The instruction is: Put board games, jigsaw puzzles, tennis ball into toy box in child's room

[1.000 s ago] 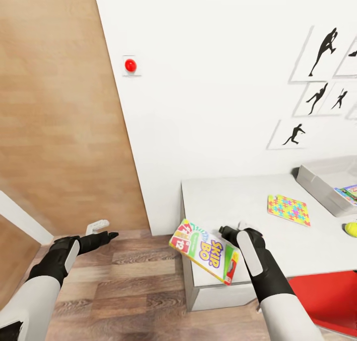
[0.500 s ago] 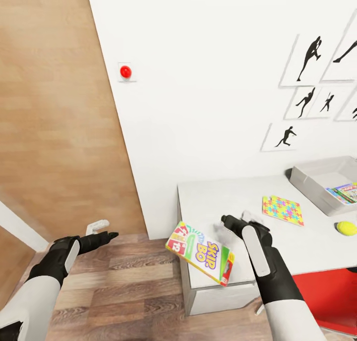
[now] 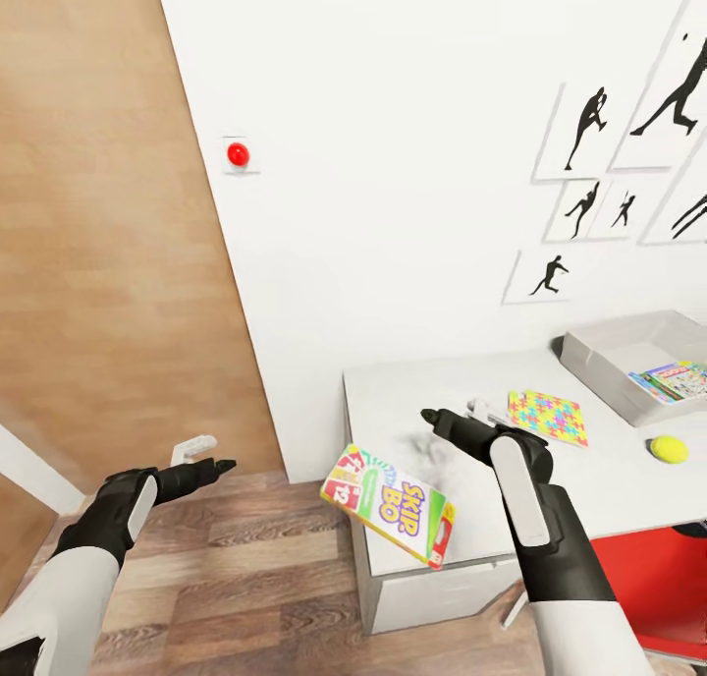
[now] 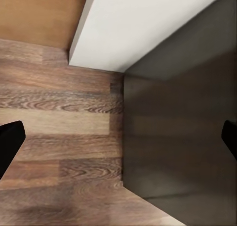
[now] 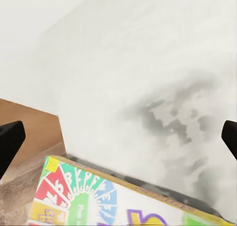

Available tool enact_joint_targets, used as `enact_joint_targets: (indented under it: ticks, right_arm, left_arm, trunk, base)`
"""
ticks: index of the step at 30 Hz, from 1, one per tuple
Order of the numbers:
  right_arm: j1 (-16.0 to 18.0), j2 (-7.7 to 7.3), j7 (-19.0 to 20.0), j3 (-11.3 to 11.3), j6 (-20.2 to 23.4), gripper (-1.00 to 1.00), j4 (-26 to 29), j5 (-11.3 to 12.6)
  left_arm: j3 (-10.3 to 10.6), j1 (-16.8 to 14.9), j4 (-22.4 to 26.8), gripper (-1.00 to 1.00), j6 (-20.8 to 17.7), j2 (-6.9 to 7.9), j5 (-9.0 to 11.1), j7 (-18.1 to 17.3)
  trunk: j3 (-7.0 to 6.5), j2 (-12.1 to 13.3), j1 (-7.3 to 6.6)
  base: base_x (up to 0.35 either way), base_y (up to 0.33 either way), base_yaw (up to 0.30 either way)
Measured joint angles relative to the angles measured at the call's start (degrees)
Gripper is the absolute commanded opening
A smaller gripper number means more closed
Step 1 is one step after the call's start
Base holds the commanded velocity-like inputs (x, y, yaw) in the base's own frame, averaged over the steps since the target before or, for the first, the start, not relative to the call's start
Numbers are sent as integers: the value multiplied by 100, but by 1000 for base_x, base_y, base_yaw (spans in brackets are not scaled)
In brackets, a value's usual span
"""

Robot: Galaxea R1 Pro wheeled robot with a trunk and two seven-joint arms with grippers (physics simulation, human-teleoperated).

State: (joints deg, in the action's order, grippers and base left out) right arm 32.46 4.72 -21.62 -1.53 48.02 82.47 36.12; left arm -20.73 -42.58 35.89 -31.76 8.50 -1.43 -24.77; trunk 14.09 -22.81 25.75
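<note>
**Skip-Bo box at the table's left edge, grippers spread and empty**

A long pale table [image 3: 609,499] is seen against the white wall, with wood-plank floor [image 3: 245,578] to its left. A flat printed board game [image 3: 389,504], marked "Skip-Bo", is seen tilted at the table's near left corner, partly past the edge and over the floor. It is resting on the table top. In the right wrist view the same box [image 5: 98,201] is shown below the gripper, with the pale table top beyond it.

The right gripper [image 3: 440,422] is held over the table, just right of the box and apart from it; its fingers are shown spread wide at the edges of the wrist view, with nothing between them. The left gripper [image 3: 214,460] is held over the floor, well left of the table, its fingers likewise spread and empty.

Farther right on the table, a jigsaw puzzle [image 3: 548,417] lies flat. Beyond it the grey toy box [image 3: 599,357] is placed near the wall, with a green printed board game [image 3: 678,378] inside. The tennis ball [image 3: 670,448] rests on the table just near of the toy box. Black silhouette pictures [image 3: 589,131] are hung on the wall above, and a red button [image 3: 237,153] is fixed farther left.
</note>
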Motion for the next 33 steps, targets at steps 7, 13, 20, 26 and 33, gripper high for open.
enact_joint_targets:
  ticks: [7, 13, 20, 26, 33]
  right_arm:
    - [0, -14, 581, -4, 408, 100, 29, 5]
    - [-3, -52, 1134, -5, 597, 100, 35, 4]
    - [-219, -63, 1701, -8, 675, 100, 36, -3]
    - [-250, -67, 1828, -15, 679, 100, 41, 10]
    - [-258, -64, 1884, 3, 686, 100, 120, 16]
  left_arm:
    - [0, 0, 2, 100, 0, 3, 0, -66]
    - [0, 0, 3, 100, 0, 6, 0, -82]
    - [-4, 1, 3, 100, 0, 6, 1, -90]
    - [-8, 1, 1, 100, -6, 6, 1, -91]
    - [-9, 1, 8, 100, -22, 21, 3, -100]
  trunk:
    - [-62, 0, 0]
    - [-115, 0, 0]
    - [-179, 0, 0]
    - [-235, 0, 0]
    - [-301, 0, 0]
  base:
    - [0, 0, -82]
    - [0, 0, -59]
    - [0, 0, -10]
    - [0, 0, 0]
    - [0, 0, 0]
